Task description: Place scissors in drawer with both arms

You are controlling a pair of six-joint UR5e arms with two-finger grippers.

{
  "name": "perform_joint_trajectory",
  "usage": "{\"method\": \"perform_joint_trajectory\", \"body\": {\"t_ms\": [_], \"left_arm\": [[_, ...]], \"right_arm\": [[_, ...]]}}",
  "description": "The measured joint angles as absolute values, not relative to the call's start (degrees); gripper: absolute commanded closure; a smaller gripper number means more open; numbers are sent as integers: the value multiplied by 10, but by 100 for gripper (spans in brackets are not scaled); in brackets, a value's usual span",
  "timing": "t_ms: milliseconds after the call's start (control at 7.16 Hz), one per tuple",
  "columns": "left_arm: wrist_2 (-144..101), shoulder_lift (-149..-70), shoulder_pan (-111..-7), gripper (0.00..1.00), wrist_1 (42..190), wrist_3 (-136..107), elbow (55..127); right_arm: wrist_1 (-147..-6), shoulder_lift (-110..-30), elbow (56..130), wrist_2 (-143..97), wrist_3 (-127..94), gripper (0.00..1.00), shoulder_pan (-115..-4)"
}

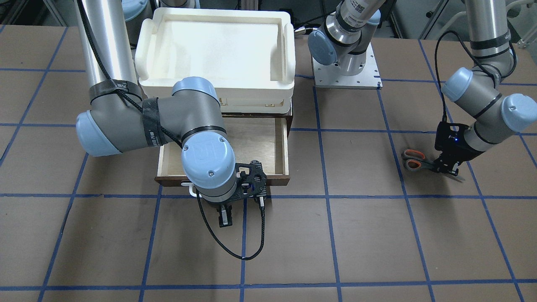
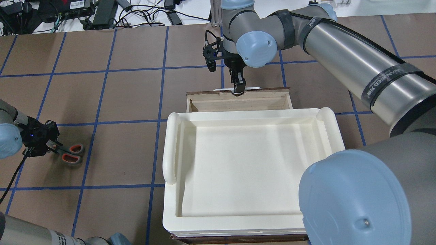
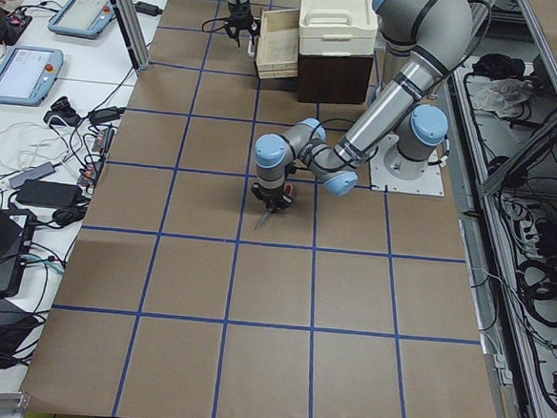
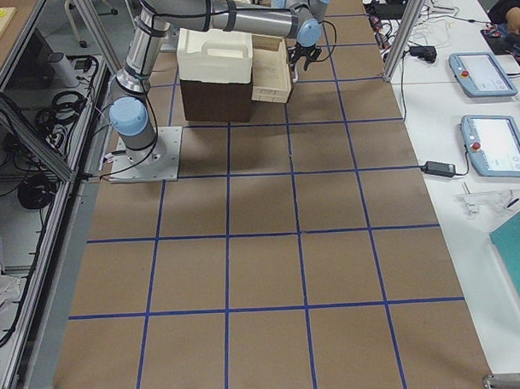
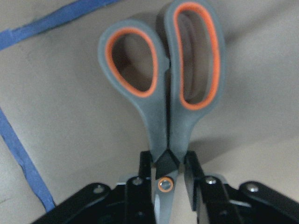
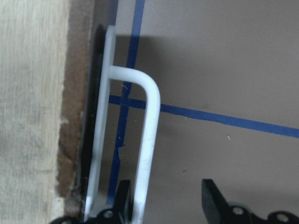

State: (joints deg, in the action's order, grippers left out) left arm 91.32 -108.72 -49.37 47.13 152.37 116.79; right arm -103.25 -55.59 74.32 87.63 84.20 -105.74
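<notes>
The scissors [image 1: 413, 159] are on the brown table on my left side, orange-lined loops pointing away from the gripper. My left gripper [image 1: 449, 167] is shut on them at the pivot; the left wrist view shows the scissors [image 5: 180, 133] with a finger [image 5: 145, 170] pressed on each side. I cannot tell if they are lifted. The drawer [image 1: 260, 138] is pulled out under the white tray, its plywood inside bare. My right gripper [image 1: 225, 217] is open at the drawer's white handle [image 6: 147, 140], which passes between the fingers, close to one finger [image 6: 122, 196].
The white plastic tray [image 1: 285, 54] sits on the dark cabinet above the drawer. My right arm's elbow and wrist hang over the drawer's front corner. A black cable on my right gripper loops in the air above the table. Blue tape lines grid the table.
</notes>
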Motion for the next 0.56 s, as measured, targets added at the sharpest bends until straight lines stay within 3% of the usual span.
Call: {"method": "perform_joint_trajectory", "body": {"t_ms": [140, 279, 419, 559], "left_arm": [[913, -1086, -494, 95, 474, 1522, 1157], [913, -1086, -495, 100, 476, 1520, 1147], [913, -1084, -498, 100, 478, 1518, 1137], [913, -1081, -502, 100, 484, 1516, 1124]], "right_arm": [[-1036, -552, 737, 875, 843, 37, -1056], [-1038, -548, 731, 873, 843, 26, -1056], [-1039, -547, 729, 873, 843, 0, -1056], [-1038, -549, 728, 873, 841, 0, -1056]]}}
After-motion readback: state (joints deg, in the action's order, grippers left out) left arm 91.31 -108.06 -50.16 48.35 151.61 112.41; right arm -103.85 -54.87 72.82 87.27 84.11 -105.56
